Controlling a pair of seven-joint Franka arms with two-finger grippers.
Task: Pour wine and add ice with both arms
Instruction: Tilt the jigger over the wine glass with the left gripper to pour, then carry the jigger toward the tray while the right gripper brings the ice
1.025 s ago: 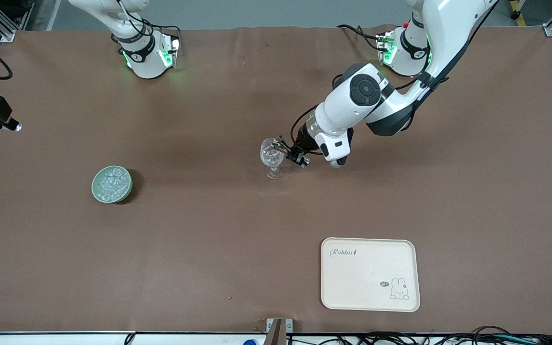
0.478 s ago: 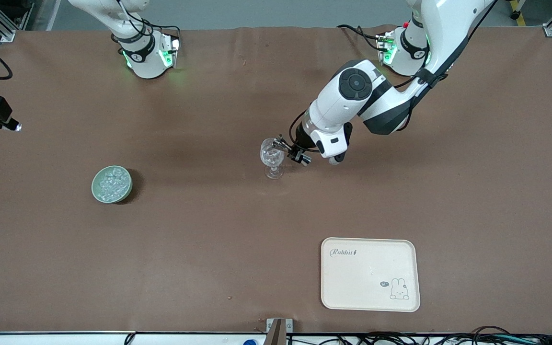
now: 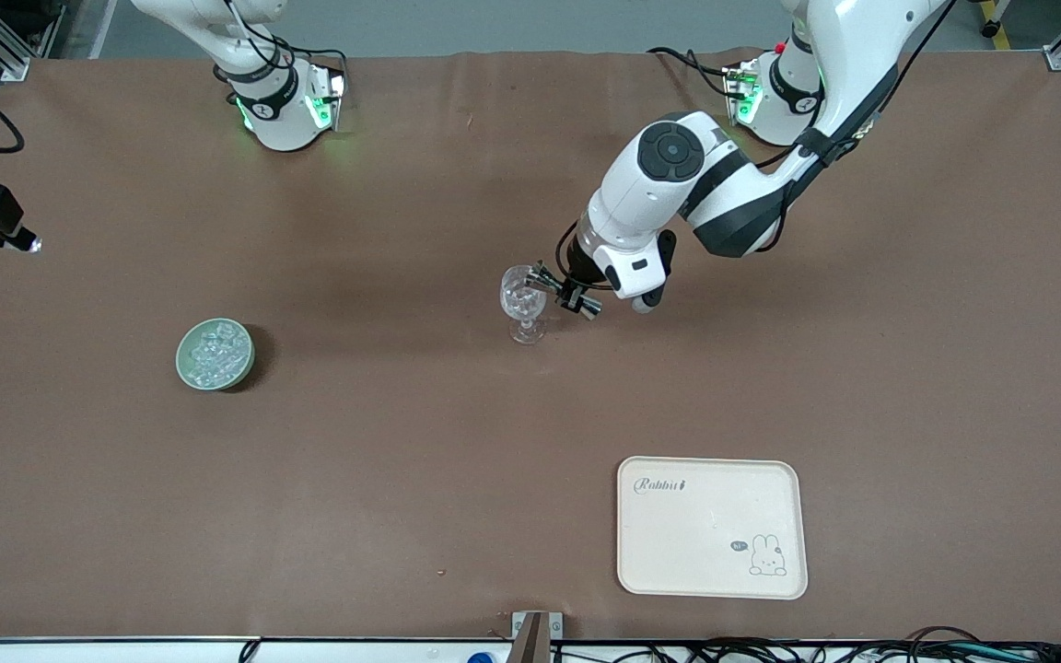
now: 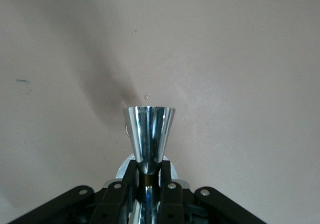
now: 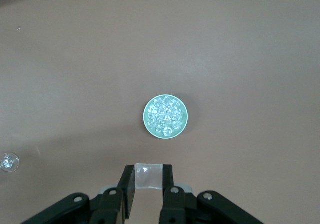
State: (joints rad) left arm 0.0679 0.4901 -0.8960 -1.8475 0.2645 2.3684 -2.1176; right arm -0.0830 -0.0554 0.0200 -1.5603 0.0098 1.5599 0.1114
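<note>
Ice (image 5: pixel 165 115) heaped in green bowl (image 3: pixel 215 354) toward right arm's end; right gripper (image 5: pixel 148 184) clamps one chunk above it, left gripper (image 3: pixel 560 293) clamps steel jigger (image 4: pixel 149 134) beside glass (image 3: pixel 523 304), knock could topple it.

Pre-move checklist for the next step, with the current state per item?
1. Left end effector, beside the stemmed glass, shut on the metal jigger: ok.
2. Jigger mouth at the glass rim: ok in the front view.
3. Glass upright on the table: ok.
4. Right end effector, up over the table, shut on an ice chunk: ok.
5. Green bowl stocked with ice: ok.
6. Wine in the jigger or glass: cannot tell.
</note>
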